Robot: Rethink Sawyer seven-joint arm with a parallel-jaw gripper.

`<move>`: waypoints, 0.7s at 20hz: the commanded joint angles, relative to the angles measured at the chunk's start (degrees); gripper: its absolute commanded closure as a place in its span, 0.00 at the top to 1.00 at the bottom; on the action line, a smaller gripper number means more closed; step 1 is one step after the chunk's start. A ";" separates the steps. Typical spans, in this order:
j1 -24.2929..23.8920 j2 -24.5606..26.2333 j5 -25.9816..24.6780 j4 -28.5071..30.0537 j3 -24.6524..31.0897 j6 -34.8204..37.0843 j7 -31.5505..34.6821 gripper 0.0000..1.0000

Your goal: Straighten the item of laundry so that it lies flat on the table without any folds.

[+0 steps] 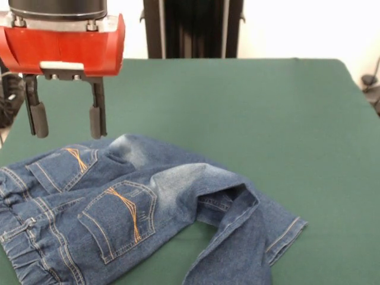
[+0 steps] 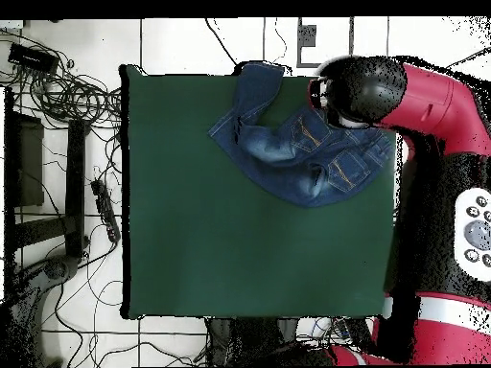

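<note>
A small pair of blue denim jeans (image 1: 136, 208) lies back-side up at the near left of the green table (image 1: 267, 119), with two orange-stitched pockets and a gathered waistband showing. One leg is folded over on itself at the right, its hem turned back. My gripper (image 1: 66, 122) hangs open high above the far left edge of the jeans, nothing between its black fingers. From overhead the jeans (image 2: 297, 144) sit crumpled at the table's (image 2: 240, 240) far right corner, and the arm's head covers the gripper.
The red and black arm (image 2: 432, 125) runs along the table's right side in the overhead view. Cables and a black stand (image 2: 58, 144) lie on the floor off the left edge. Green cloth stretches wide beside the jeans.
</note>
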 commanded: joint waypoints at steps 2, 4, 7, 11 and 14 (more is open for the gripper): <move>-1.08 1.47 -0.34 13.53 7.50 6.30 -11.76 1.00; -2.12 1.03 -0.61 14.67 8.23 6.24 -13.58 1.00; -3.59 0.89 -1.41 15.70 9.33 5.56 -16.11 1.00; -5.26 0.86 -3.19 16.14 10.20 6.13 -19.43 1.00; -6.71 0.63 -3.95 16.99 11.45 7.37 -21.16 1.00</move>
